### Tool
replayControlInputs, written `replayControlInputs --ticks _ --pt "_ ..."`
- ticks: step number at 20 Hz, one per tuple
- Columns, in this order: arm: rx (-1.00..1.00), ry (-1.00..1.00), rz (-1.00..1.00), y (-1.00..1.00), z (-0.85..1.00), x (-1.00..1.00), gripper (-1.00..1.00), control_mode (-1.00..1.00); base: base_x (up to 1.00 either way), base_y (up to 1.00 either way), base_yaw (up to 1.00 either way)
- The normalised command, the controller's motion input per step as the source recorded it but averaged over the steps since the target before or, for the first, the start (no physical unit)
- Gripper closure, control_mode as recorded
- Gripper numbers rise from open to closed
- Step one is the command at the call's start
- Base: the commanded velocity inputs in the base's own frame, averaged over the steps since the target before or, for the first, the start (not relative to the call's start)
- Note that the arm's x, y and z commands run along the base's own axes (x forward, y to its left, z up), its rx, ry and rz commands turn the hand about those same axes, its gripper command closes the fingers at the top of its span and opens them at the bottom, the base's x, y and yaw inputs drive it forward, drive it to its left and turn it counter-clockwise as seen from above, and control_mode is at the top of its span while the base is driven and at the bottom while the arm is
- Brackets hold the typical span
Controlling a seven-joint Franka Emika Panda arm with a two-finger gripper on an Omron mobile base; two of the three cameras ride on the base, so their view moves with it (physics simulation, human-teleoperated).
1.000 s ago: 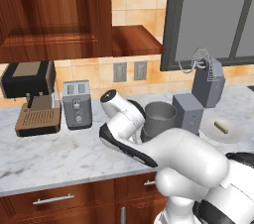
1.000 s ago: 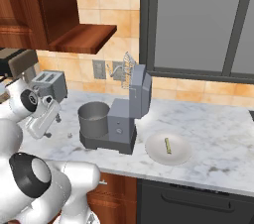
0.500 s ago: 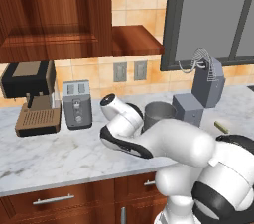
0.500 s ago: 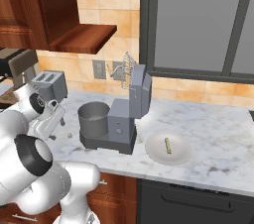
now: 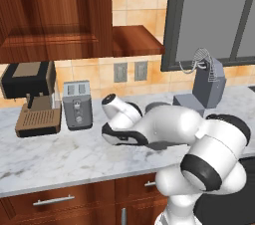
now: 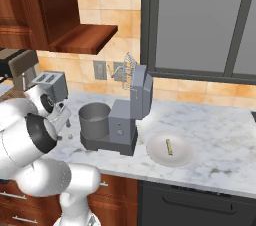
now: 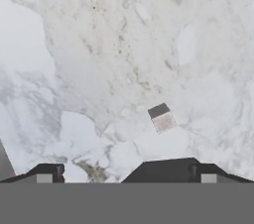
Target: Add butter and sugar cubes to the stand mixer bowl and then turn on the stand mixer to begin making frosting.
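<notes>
In the hand view a tiny pale sugar cube (image 7: 161, 117) with one dark face lies on the marble counter. My gripper (image 7: 124, 173) hangs above it, open, fingertips (image 7: 47, 172) far apart; the cube sits ahead, nearer the right tip. From the right base view the gripper (image 6: 62, 120) points down at the counter left of the grey mixer bowl (image 6: 95, 120), and a small speck (image 6: 69, 135) shows there. The bowl rests on the slate-grey stand mixer (image 6: 132, 105), whose head is tilted up with the whisk. The butter (image 6: 169, 146) lies on a white plate (image 6: 155, 155). My arm hides bowl and plate in the left base view.
A silver toaster (image 5: 77, 103) and a black-and-brown coffee machine (image 5: 32, 97) stand at the back left of the counter. The mixer head (image 5: 208, 80) rises behind my arm. Wood cabinets and a shelf (image 5: 134, 40) hang above. The counter's front edge runs close below the hand.
My arm has folded and swung across the left base view, now covering the bowl and plate. The hand has come down toward the counter left of the bowl.
</notes>
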Motion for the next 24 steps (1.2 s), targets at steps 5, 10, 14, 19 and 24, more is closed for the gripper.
replayControlInputs --ticks 5,10,14,19,24 --pt "0.00 0.09 0.00 0.00 -0.24 0.22 -1.00 -1.00 0.00 0.00 0.00" --pt "0.00 0.06 0.01 0.00 -0.29 0.10 -1.00 -1.00 0.00 0.00 0.00" --pt "0.00 0.01 0.01 0.00 -0.16 0.01 -1.00 -1.00 0.00 0.00 0.00" --pt "0.00 0.00 0.01 0.00 -0.13 0.01 -1.00 -1.00 0.00 0.00 0.00" --pt "0.00 0.00 0.00 -0.01 -0.16 0.02 -1.00 -1.00 0.00 0.00 0.00"
